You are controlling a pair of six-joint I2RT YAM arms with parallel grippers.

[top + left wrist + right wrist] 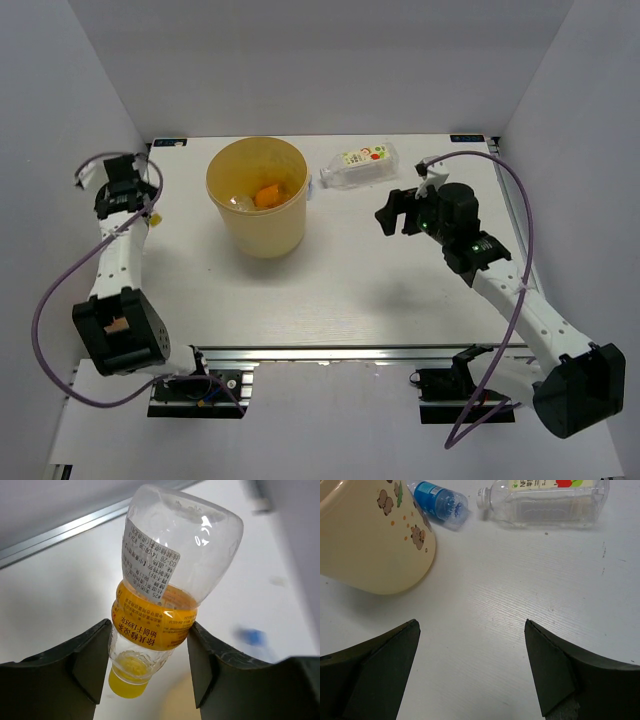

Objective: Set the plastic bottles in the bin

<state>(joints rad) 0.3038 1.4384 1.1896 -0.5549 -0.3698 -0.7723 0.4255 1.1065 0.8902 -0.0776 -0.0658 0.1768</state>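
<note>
My left gripper (150, 630) is shut on a clear bottle with an orange-yellow label and yellow cap (165, 575), held cap-down above the table. In the top view this gripper (130, 195) is at the far left, left of the yellow bin (256, 240). Something orange (266, 196) lies inside the bin. A clear bottle with a white-yellow label (358, 165) lies right of the bin; it also shows in the right wrist view (550, 502). A blue-labelled bottle (437, 502) lies against the bin (370, 530). My right gripper (395, 212) (471, 625) is open and empty. No green bottle shows.
White walls close the table (340, 290) at the back and both sides. An aluminium rail (350, 352) runs along the near edge by the arm bases. Purple cables (515, 200) loop beside each arm.
</note>
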